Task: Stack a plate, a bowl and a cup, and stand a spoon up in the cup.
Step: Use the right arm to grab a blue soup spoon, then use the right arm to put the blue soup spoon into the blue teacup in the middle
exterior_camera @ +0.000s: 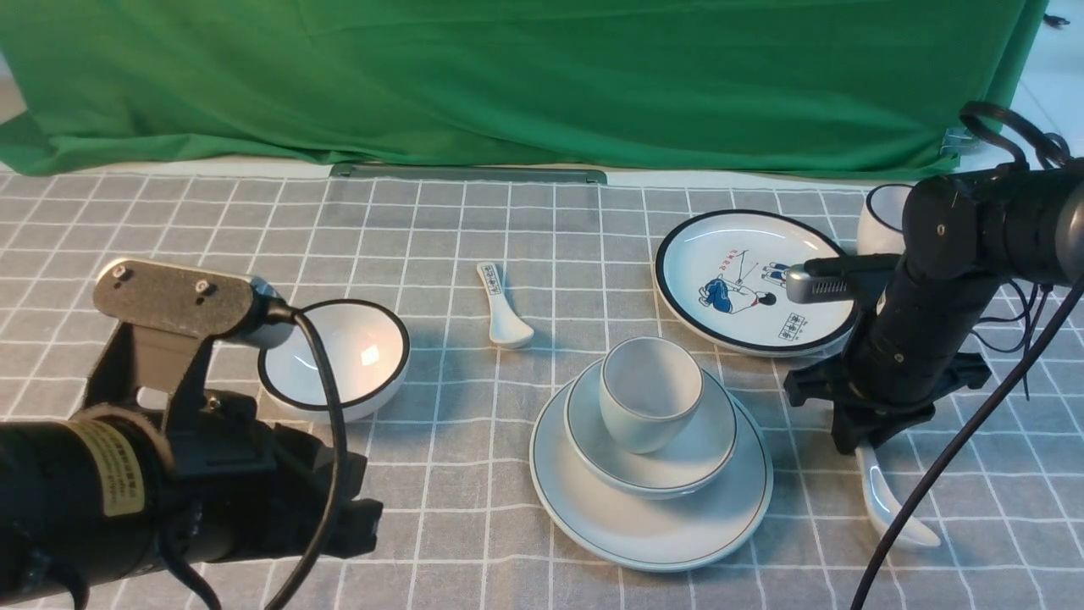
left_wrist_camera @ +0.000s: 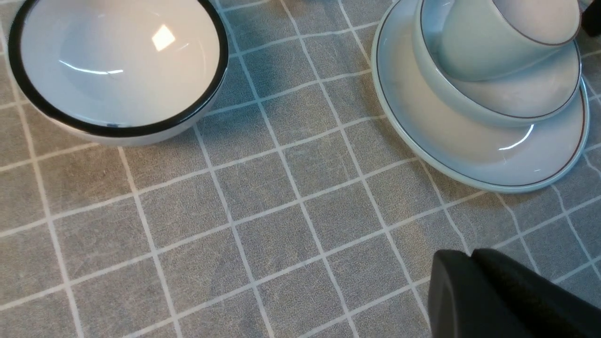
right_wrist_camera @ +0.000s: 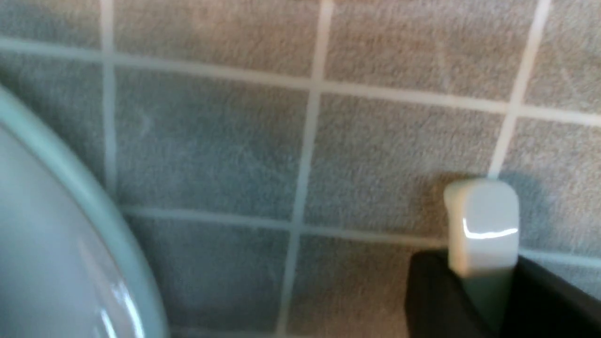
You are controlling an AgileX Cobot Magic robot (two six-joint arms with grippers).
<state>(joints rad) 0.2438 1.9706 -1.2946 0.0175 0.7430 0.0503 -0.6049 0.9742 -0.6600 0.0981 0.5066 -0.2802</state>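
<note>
Right gripper [exterior_camera: 860, 442] on the spoon [exterior_camera: 899, 508], beside the stacked crockery.

Front view: the cup [exterior_camera: 650, 394] sits in the bowl [exterior_camera: 677, 464] on the plate [exterior_camera: 652, 527], near centre. The spoon lies on the checked cloth [exterior_camera: 474, 474] just right of the plate, handle under the lowered right gripper. Left wrist view: the left gripper [left_wrist_camera: 472, 267] has its black fingers pressed together, holding nothing. Right wrist view: the fingers [right_wrist_camera: 432, 295] clamp both sides of the spoon's handle end.

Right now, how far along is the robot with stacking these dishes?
Stacking looks done: the cup sits in the bowl, the bowl on the plate. In hand: the right fingers grip the spoon by its handle while it lies on the cloth. Remaining: lifting it and standing it in the cup.
</note>
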